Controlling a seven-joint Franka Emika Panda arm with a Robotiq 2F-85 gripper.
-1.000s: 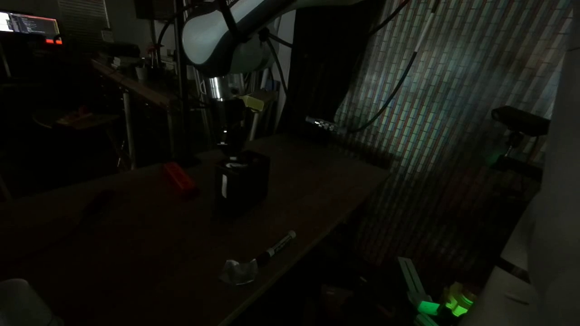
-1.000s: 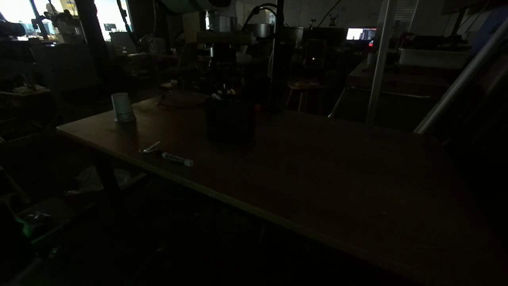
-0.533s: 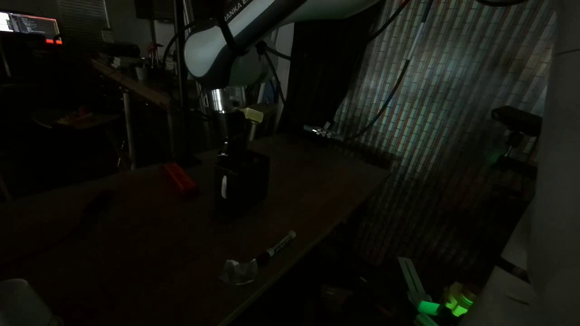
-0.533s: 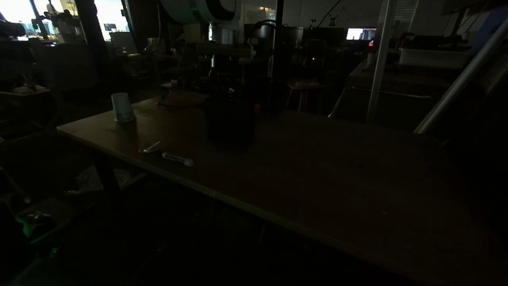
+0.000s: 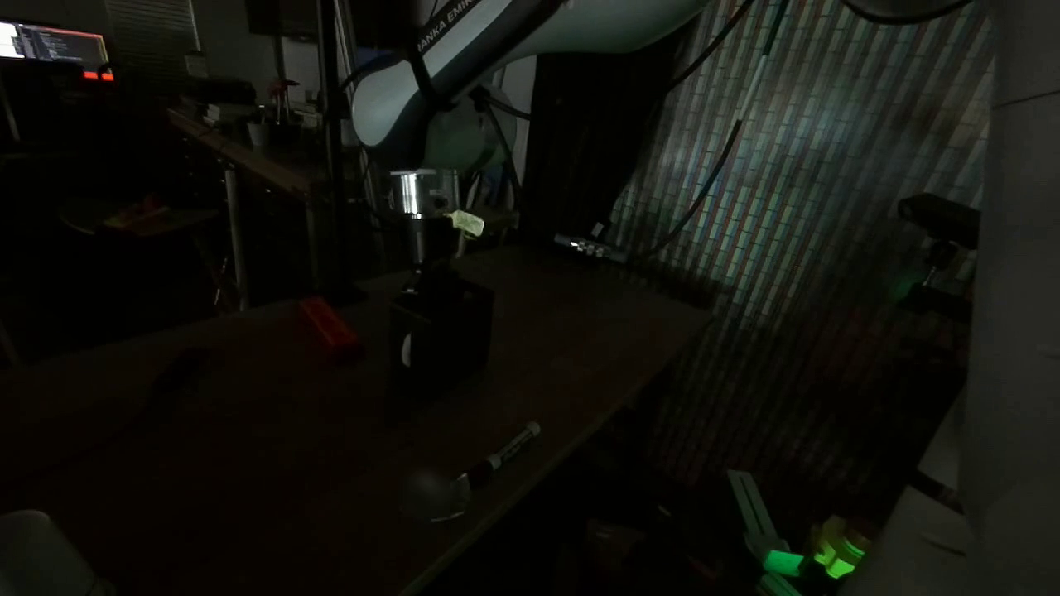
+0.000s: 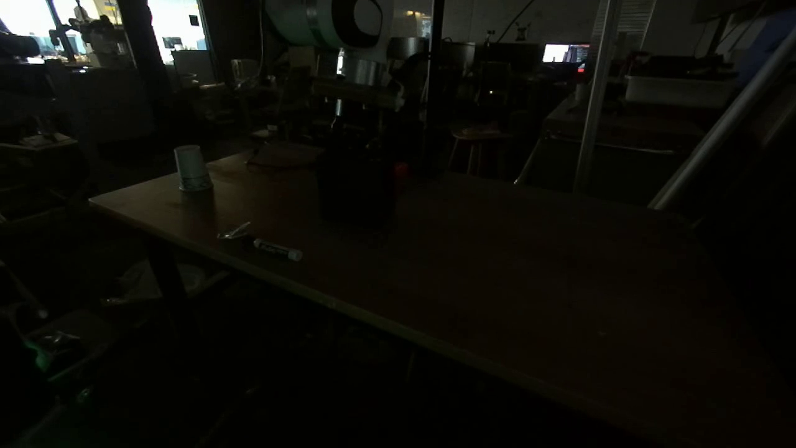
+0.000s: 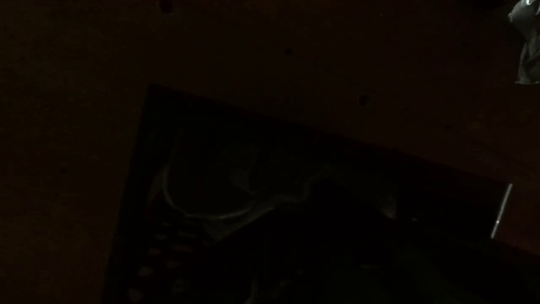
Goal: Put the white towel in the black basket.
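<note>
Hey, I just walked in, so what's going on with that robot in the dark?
A robot arm holds its gripper at the mouth of a black basket on the table. Inside, the wrist view faintly shows pale folds of what is probably the white towel. It's too dark to tell whether the shut gripper is holding any of it. A marker lies on the table too.
</note>
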